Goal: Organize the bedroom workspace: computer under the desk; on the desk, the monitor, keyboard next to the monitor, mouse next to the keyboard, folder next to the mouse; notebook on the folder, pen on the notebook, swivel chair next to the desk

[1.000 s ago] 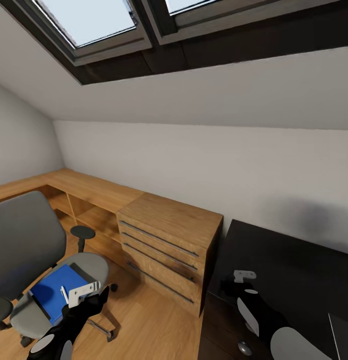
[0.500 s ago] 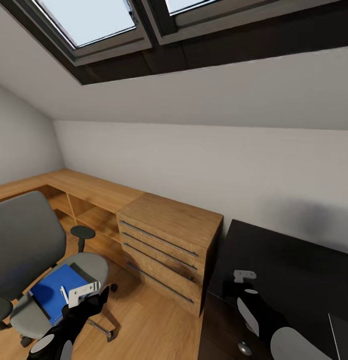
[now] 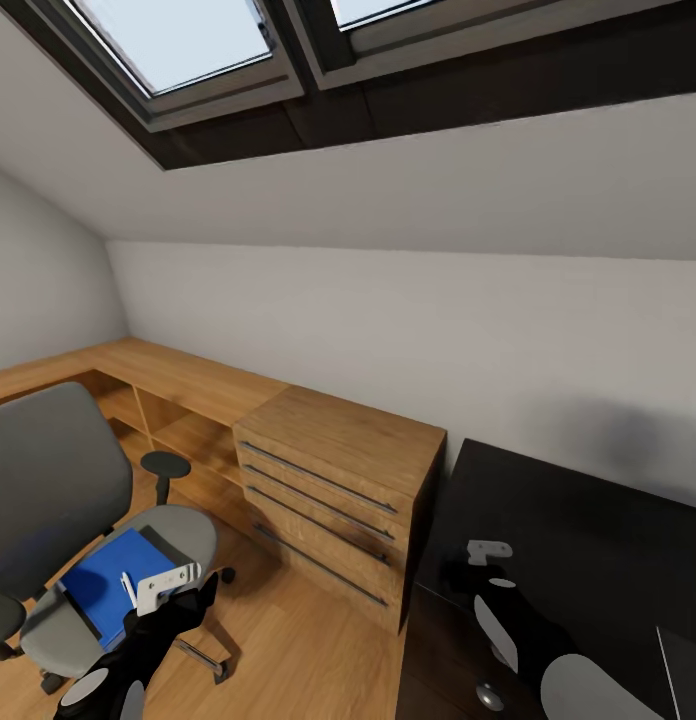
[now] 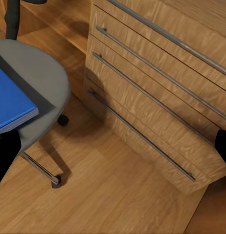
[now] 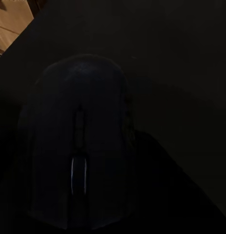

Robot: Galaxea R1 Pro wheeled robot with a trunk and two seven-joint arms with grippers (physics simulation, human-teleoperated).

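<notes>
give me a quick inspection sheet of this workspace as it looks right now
surface: black desk at the right, bare where visible.
job's things: blue folder on the swivel chair seat, pale pen on it; mouse close under the right wrist camera, over the desk.
clutter: nothing seen.
grippers: left gripper by the folder, fingers apart; right gripper above the desk, grip state unclear.
cables: nothing seen.
surroundings: wooden drawer cabinet between chair and desk, low wooden shelving, wood floor, sloped ceiling with skylights.
</notes>
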